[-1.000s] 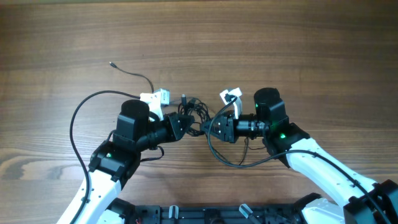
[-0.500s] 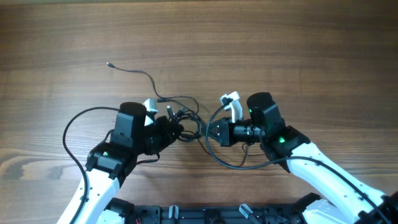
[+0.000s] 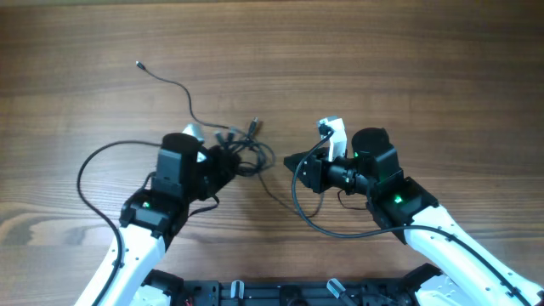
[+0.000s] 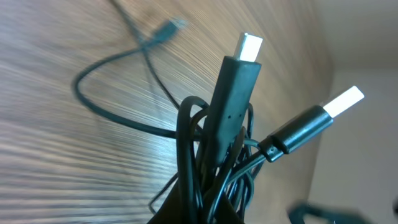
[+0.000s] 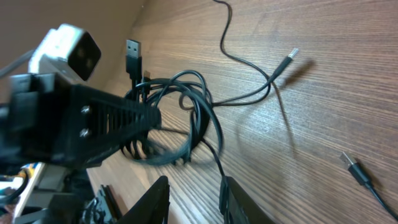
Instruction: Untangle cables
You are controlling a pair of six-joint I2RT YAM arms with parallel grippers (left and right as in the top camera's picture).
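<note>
my left pincer [image 3: 228, 163]: pressed tight on the cables [image 3: 248, 151], fingertips hidden under the bundle | cables: knot mid-table [image 3: 382, 51], one tail trailing to 10 o'clock | my right pincer [image 3: 293, 161]: spread, holding nothing, tips in view at 6 o'clock in its wrist view

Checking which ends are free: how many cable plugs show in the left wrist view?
3. A long plug and a second plug right of it stick up from the bundle; a small plug hangs in the air beyond. Others may be hidden.
</note>
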